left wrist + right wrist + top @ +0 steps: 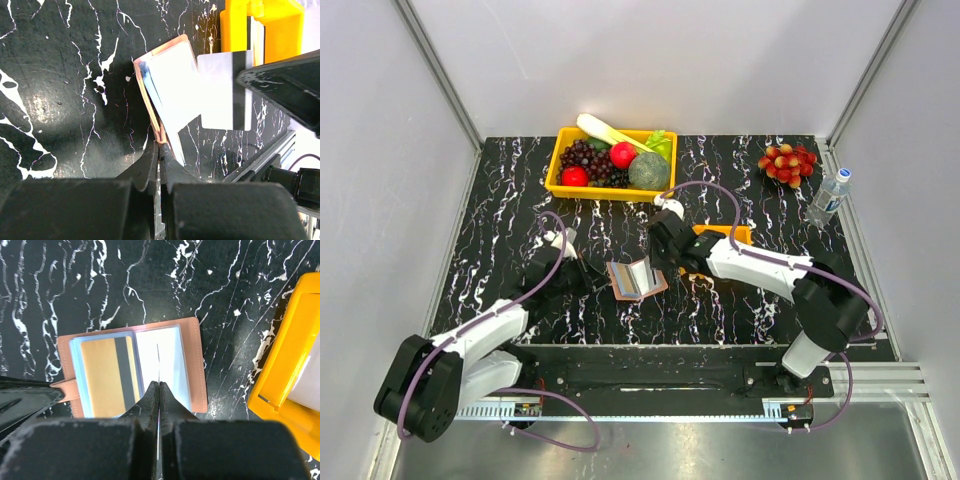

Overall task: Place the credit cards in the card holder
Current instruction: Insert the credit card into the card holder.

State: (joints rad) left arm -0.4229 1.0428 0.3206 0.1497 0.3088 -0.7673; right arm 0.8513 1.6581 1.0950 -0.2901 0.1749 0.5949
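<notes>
A: Where was the card holder (170, 355)?

B: Mid-table, between the two arms. It lay open with the clear sleeves up. A beige card (105, 375) with a dark stripe sat in one sleeve.

A: Axis?

B: Long axis ran roughly across the table, slightly skewed. The snap tab pointed at the left arm.

A: Tools?

B: The left gripper (160, 152) had its jaws pinched tight on the holder's pink edge by the tab. The right gripper (158, 390) was clamped on a pale card (222, 90) with a dark stripe. It held the card on edge over the other leaf. I couldn't tell if the card touched the sleeve.

A: Anything in the way?

B: An orange tray (295, 365) sat just beside the holder, on the right arm's side. From above, that arm partly hid it. Something pale and flat lay inside, but I couldn't make out what.

A: Farther out?

B: A yellow fruit bin (600, 190) stood at the far edge, holding grapes, red fruit and greens. A bunch of red berries (787, 162) and a water bottle (828, 196) were at the far right corner, well apart from the holder.

A: Surface?

B: A black tabletop (510, 220) with white marble veining. There were plain pale walls on three sides with aluminium frame rails, and a metal rail at the near edge under the arm bases.
</notes>
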